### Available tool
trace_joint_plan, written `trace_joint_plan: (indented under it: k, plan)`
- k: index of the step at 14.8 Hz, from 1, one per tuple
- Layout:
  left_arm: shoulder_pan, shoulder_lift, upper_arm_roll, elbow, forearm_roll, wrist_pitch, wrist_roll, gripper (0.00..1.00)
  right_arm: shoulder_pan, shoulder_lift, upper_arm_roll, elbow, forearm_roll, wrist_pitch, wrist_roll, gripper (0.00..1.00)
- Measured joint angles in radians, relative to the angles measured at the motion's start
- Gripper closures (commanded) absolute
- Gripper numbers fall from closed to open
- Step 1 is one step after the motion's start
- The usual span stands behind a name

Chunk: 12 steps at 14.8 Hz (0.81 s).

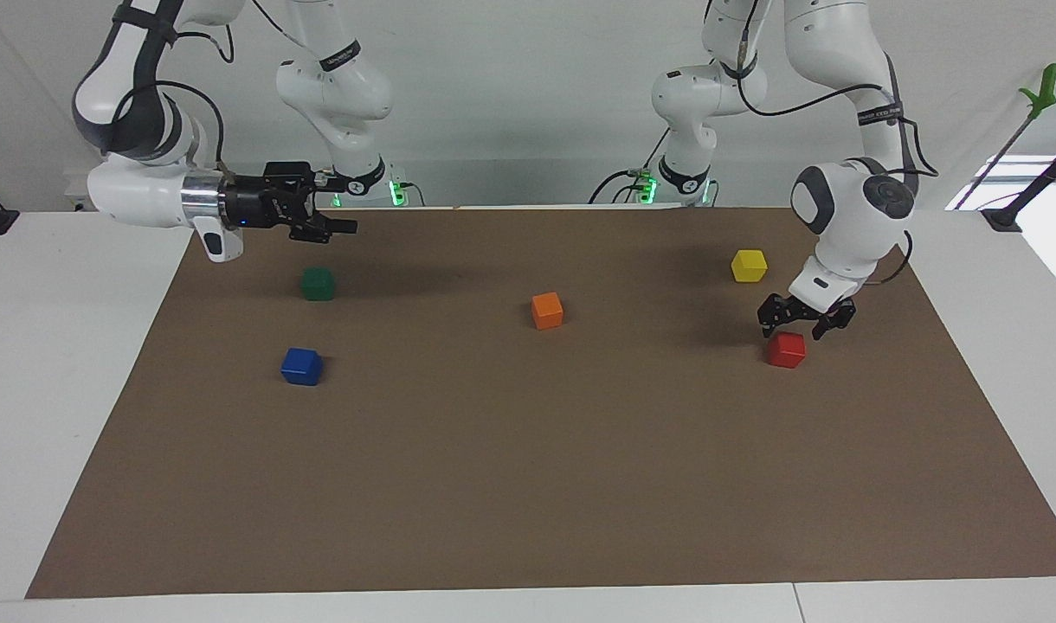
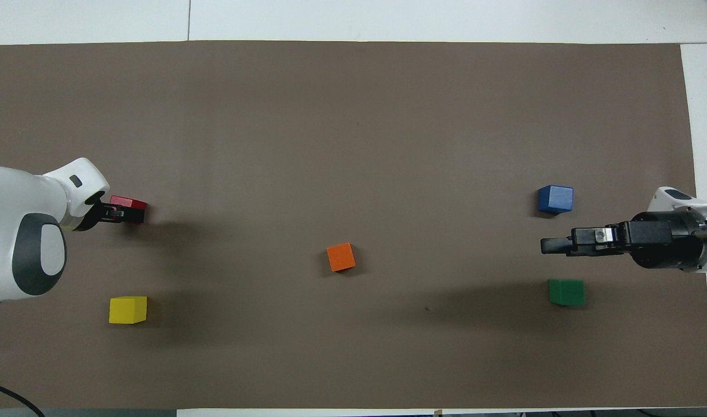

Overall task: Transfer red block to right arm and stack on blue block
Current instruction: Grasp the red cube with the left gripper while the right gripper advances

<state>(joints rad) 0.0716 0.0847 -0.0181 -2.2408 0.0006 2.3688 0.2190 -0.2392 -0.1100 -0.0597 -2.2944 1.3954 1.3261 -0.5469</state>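
Pick-up step: left gripper (image 1: 805, 324) hovered just over red block (image 1: 787, 350), jaws apart, block resting on desk (image 1: 528, 484), at three o'clock from orange block (image 1: 547, 311). Next move probably calls for descent, closing. Right gripper (image 1: 325, 227) was moving, high up between blue and green blocks (image 1: 318, 284), jaws' state unclear.

Orange cube (image 1: 547, 311) mid-mat (image 1: 528, 484); yellow cube (image 1: 749, 266), green cube (image 1: 318, 284) near ends.

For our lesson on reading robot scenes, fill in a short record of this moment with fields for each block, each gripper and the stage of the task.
red block: on the mat, toward the left arm's end
left gripper: open, just above the red block, not gripping it
blue block: toward the right arm's end, nothing on it
right gripper: held level in the air, moving, holding nothing
other blocks: green block, orange block, yellow block
stage: pickup not yet done
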Motion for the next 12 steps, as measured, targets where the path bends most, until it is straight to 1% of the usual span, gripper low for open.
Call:
trace_joint_plan:
  k: [1,3,4,5,6,8,10,12]
  plan:
    - [0.000,0.006,0.000,-0.001,0.000,0.005,0.000,0.03,0.013,0.000,0.000,-0.017,0.042,-0.023,-0.010,0.00]
    - [0.000,0.012,0.000,-0.002,0.000,0.010,0.000,0.33,0.040,0.000,0.001,-0.043,0.129,-0.053,-0.016,0.00]
    - [0.000,0.012,0.000,-0.002,0.000,0.010,0.000,0.55,0.057,0.000,0.001,-0.050,0.167,-0.059,-0.016,0.00]
    - [0.000,0.012,0.000,-0.002,0.000,0.010,0.000,0.93,0.076,0.000,0.001,-0.056,0.205,-0.062,-0.016,0.00]
    - [0.000,0.012,0.000,-0.002,0.000,0.010,0.000,1.00,0.097,0.000,0.001,-0.063,0.246,-0.063,-0.016,0.00]
    - [0.000,0.012,-0.001,0.000,0.000,0.011,0.000,1.00,0.146,0.001,0.002,-0.087,0.333,-0.064,-0.016,0.00]
    - [-0.001,0.011,-0.002,0.015,0.000,0.003,0.000,1.00,0.183,0.007,0.003,-0.108,0.389,-0.077,-0.019,0.00]
    - [-0.001,0.007,-0.001,0.063,0.000,-0.075,-0.009,1.00,0.194,0.026,0.003,-0.117,0.409,-0.106,-0.021,0.00]
